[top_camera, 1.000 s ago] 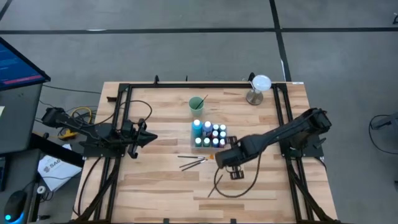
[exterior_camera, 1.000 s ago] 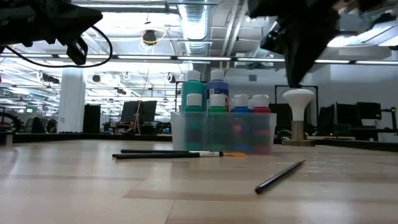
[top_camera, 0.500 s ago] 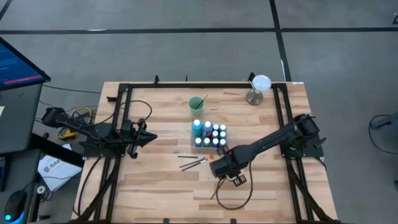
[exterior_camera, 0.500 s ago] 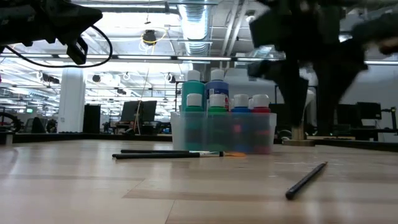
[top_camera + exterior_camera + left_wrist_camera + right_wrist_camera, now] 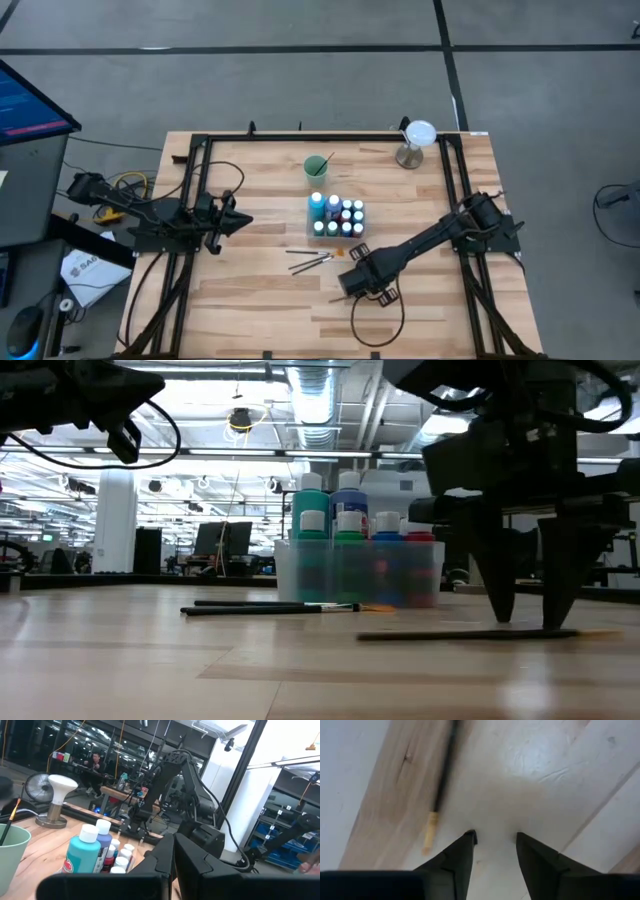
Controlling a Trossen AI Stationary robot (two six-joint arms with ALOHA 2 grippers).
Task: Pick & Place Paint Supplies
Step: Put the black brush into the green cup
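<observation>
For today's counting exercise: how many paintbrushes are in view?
5: three brushes beside the tray, one by the right gripper, one in the green cup. Others may be hidden.

A robotics lab: a wooden table (image 5: 260,300) in a black frame (image 5: 196,170) on grey floor, another robot arm (image 5: 185,785) and ceiling pipes (image 5: 330,400) behind.

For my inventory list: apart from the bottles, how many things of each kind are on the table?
Paintbrushes: 5
Green cup: 1
Clear tray: 1
White mushroom-shaped stand: 1
Total: 8
</observation>
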